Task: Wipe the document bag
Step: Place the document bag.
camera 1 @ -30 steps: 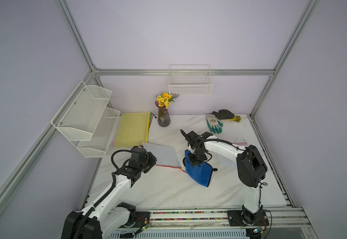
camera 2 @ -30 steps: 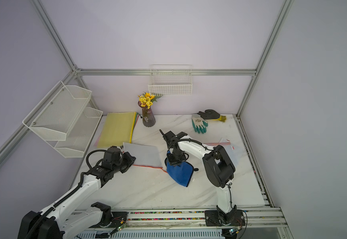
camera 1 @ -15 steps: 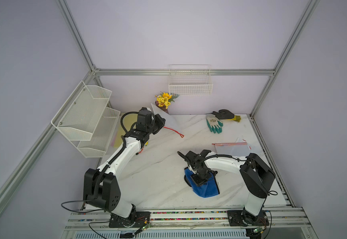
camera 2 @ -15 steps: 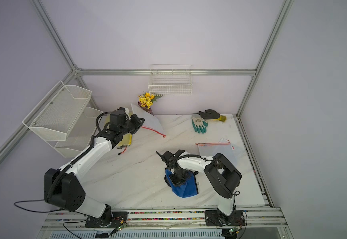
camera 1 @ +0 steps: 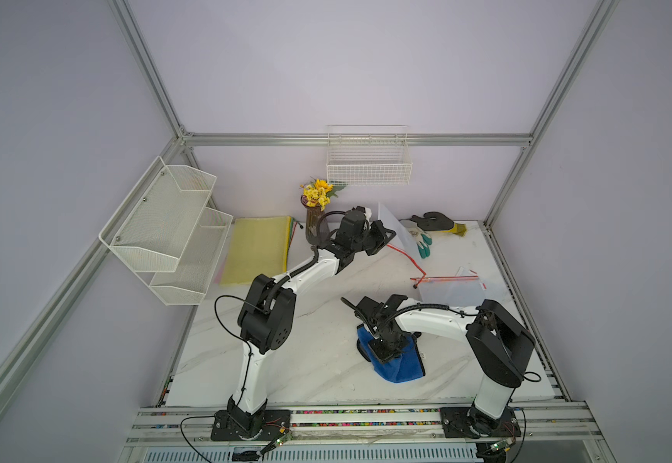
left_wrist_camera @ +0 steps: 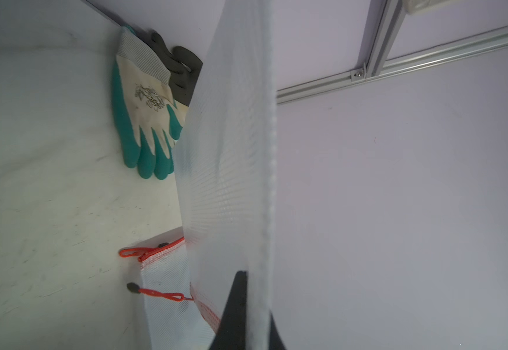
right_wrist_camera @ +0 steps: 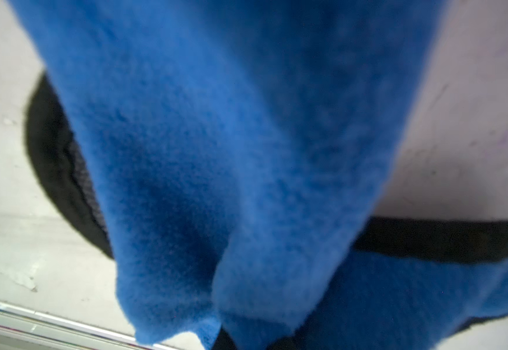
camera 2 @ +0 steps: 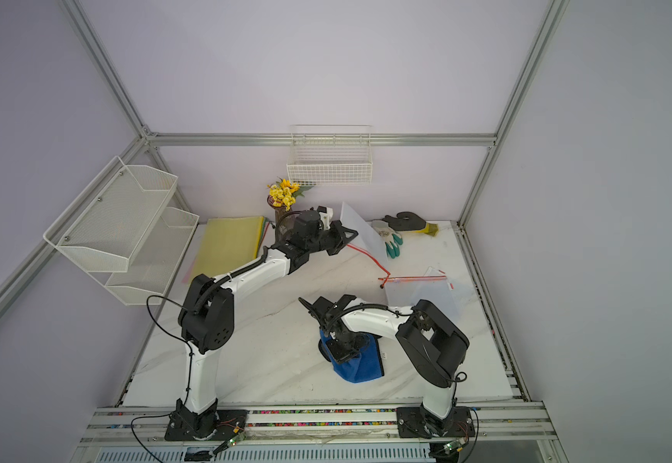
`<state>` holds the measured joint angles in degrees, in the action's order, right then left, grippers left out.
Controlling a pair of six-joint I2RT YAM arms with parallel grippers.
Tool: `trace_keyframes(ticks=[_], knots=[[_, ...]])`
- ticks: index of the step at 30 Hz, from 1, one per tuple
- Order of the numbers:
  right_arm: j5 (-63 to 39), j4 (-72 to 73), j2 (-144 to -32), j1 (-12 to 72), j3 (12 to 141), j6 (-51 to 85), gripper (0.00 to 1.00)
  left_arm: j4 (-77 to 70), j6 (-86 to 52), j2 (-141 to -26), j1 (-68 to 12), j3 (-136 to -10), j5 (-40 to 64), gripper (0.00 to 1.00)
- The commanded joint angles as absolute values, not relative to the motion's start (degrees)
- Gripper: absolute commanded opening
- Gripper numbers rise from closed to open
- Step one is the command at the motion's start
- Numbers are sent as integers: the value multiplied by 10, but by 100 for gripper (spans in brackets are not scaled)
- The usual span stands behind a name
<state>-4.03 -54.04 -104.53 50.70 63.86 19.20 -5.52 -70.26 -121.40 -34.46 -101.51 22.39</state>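
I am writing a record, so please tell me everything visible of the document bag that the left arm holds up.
The document bag is a thin, translucent whitish pouch with a fine mesh pattern and a red zip along one edge. The left tool is shut on it near a corner, holding it steeply tilted above the back of the table, close to the gloves. Nothing shows inside it. Whether its low corner touches the table cannot be told.

Translucent plastic document bag [left_wrist_camera: 225, 151] with fine mesh weave, fuzzy matt blue cloth [right_wrist_camera: 231, 151], smooth marble-patterned desk [camera 1: 318, 373], white wire-metal basket [camera 1: 368, 168], knit glove [left_wrist_camera: 143, 100] with rubbery teal coating.
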Motion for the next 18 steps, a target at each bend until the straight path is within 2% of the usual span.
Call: trace_keyframes(ticks=[1,8,14,15,17,18], knots=[[-52,-437,-1157,531,562,207,0,-184,-764,-1253,-364,-1059,242,0],[-53,-427,-1193,545,578,214,0,-291,-917,-1486,-410,-1255,330,0],[-58,-413,-1193,551,560,226,0,-282,-919,-1555,-415,-1288,355,0],[-59,-412,-1193,551,558,227,0,-274,-919,-1565,-415,-1299,364,6],[-60,-412,-1192,552,555,229,0,-262,-920,-1575,-415,-1307,375,44],[-60,-412,-1191,551,556,229,0,-263,-920,-1572,-415,-1300,375,54]])
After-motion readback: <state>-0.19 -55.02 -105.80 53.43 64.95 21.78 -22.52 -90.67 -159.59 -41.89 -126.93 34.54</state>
